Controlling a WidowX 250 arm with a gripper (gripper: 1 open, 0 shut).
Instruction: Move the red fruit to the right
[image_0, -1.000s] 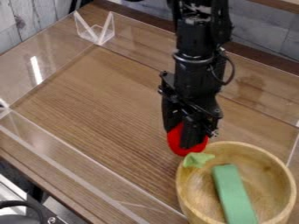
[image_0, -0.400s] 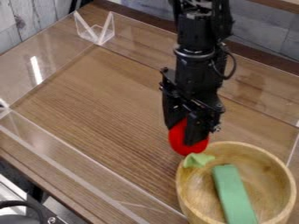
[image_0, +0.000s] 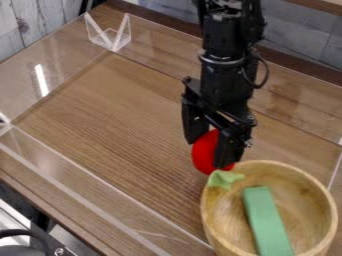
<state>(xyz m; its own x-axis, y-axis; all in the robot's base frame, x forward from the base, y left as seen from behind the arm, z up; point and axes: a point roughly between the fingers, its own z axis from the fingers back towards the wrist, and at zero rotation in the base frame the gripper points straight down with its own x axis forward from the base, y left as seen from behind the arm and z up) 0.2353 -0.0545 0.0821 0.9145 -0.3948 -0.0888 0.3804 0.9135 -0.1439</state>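
Bowl first, nearest us at lower right: the wooden bowl sits with a flat green block lying inside it, and a light green leafy bit shows right at its far-left rim. Just beyond that rim, the red fruit rests on the wooden table, tucked between the black fingers of the gripper, which points straight down over it. And those jaws stand wide now, spread to either side of the fruit rather than pinching it, so it looks set down, not carried. Whether a finger brushes its skin, I cannot tell from this angle. My read on the fruit: a small, light toy, rounded and probably smooth plastic, so it could roll or squirt out of a sloppy pinch. Best hold would be across the widest part of the red body, low down, not on the soft-looking cap. Further back, the dark arm rises out of frame, and a clear acrylic wall edges the far side of the table.
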